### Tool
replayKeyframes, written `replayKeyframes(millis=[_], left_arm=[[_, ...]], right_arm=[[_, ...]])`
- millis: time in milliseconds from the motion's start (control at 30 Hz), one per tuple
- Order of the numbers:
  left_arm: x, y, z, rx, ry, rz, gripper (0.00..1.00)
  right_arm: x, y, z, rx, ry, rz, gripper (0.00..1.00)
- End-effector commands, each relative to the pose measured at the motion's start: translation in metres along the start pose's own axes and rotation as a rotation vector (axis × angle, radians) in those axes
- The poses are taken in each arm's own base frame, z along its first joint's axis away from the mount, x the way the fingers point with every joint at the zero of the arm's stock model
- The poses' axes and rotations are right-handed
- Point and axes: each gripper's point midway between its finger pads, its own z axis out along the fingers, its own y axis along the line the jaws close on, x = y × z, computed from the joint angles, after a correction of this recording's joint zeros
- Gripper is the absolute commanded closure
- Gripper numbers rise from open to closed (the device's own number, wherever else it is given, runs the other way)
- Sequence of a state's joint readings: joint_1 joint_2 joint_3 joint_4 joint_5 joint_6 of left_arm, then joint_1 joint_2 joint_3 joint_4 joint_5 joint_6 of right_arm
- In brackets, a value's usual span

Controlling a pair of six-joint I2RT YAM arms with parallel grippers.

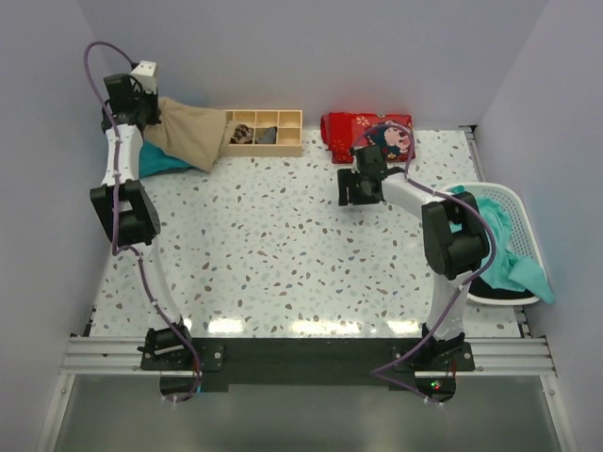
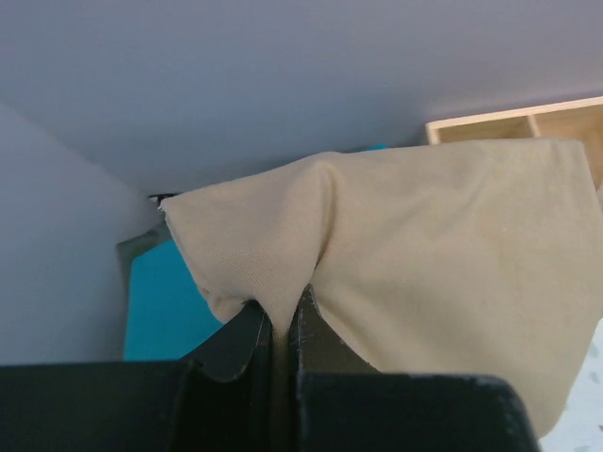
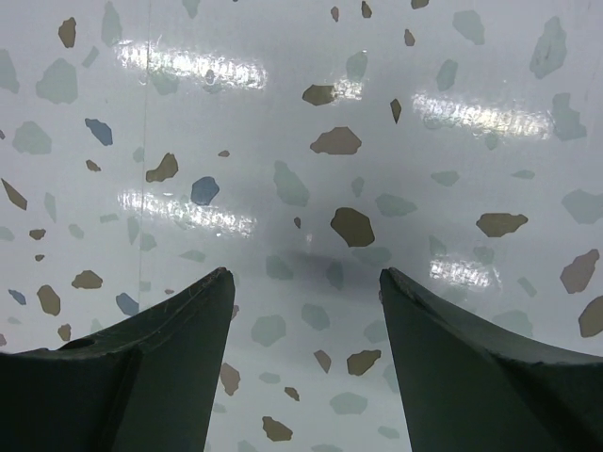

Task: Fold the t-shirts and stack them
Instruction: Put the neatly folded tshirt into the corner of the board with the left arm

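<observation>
At the tabletop's (image 1: 283, 245) 10 o'clock corner the left tool (image 2: 281, 325) pinches the tan shirt (image 2: 424, 245) above a teal shirt (image 1: 162, 158), probably to stack it. The right tool (image 3: 306, 282) hovers wide, empty; more teal shirts (image 1: 513, 259) fill the basket (image 1: 509, 200) at 3 o'clock.

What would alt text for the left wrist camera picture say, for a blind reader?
A tan t-shirt is pinched between the left arm's two dark fingers at the bottom and drapes to the right. Teal cloth shows behind it; a wooden tray corner sits upper right.
</observation>
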State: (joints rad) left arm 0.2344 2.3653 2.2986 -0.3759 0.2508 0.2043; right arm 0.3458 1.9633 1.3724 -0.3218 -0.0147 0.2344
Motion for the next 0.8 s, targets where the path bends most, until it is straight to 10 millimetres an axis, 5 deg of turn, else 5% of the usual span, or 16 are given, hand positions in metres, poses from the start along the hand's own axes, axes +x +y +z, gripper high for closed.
replayKeyframes(millis=[0, 233, 333, 367, 400, 433, 467, 600, 767], left_arm=[[-0.046, 0.055, -0.024, -0.118, -0.147, 0.013, 1.00], [-0.025, 0.112, -0.033, -0.234, -0.158, -0.056, 1.00], [-0.011, 0.107, -0.028, -0.216, -0.145, -0.068, 0.84], [-0.003, 0.103, -0.025, -0.202, -0.134, -0.074, 0.52], [0.001, 0.102, -0.025, -0.197, -0.131, -0.088, 0.36], [-0.002, 0.100, -0.028, -0.196, -0.138, -0.095, 0.10], [0.005, 0.095, -0.027, -0.175, -0.130, -0.109, 0.00], [-0.005, 0.080, -0.036, -0.131, -0.165, -0.149, 0.00], [-0.053, 0.060, -0.068, -0.115, -0.243, -0.141, 0.00]], right_arm=[[-0.009, 0.006, 0.005, -0.029, -0.002, 0.015, 0.33], [-0.006, 0.012, 0.013, -0.063, 0.015, 0.023, 0.33], [-0.004, 0.015, 0.014, -0.075, 0.027, 0.022, 0.33], [-0.002, 0.014, 0.016, -0.074, 0.032, 0.022, 0.33], [-0.003, 0.015, 0.015, -0.079, 0.031, 0.024, 0.33], [-0.003, 0.016, 0.015, -0.084, 0.032, 0.024, 0.33], [-0.002, 0.017, 0.014, -0.086, 0.031, 0.023, 0.33], [-0.003, 0.018, 0.010, -0.092, 0.021, 0.025, 0.33], [-0.003, 0.016, 0.001, -0.090, 0.007, 0.025, 0.33]])
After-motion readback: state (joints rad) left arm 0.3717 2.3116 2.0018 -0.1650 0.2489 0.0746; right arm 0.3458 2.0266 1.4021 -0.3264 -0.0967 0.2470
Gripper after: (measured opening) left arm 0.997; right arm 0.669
